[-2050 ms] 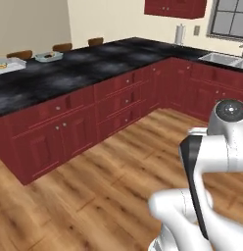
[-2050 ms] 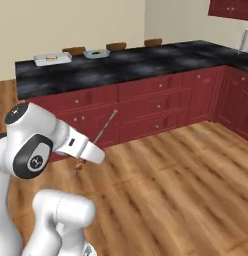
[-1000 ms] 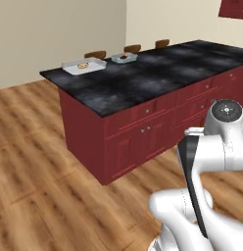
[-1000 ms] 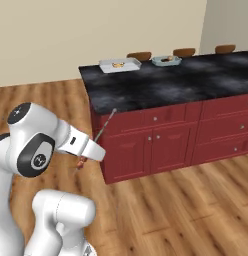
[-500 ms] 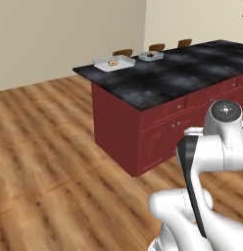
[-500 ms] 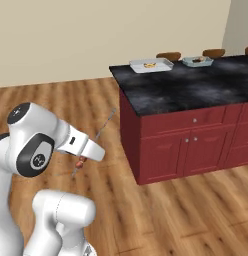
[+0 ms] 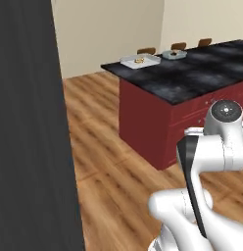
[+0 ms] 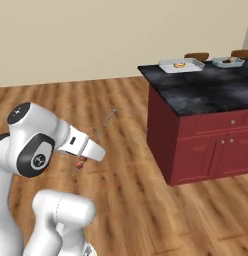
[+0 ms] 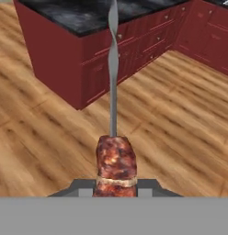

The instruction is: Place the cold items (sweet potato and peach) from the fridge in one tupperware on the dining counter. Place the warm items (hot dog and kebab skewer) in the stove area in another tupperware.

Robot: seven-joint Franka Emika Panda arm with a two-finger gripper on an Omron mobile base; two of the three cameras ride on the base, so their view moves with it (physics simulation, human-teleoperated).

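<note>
Kebab skewer (image 9: 114,156) lengthwise beyond jaws

Base swung leftward, counter (image 7: 192,83) end now at right, a dark panel (image 7: 30,137) at left.

We see the skewer (image 9: 114,158), a twisted grey metal rod with a browned, reddish chunk of meat at its near end, carried above the wooden floor and pointing toward the red island. On the island's black top stand two shallow tubs: a white tub (image 8: 181,65) holding a small item, perhaps the hot dog, and a bluish tub (image 8: 228,61) just beside it.
</note>
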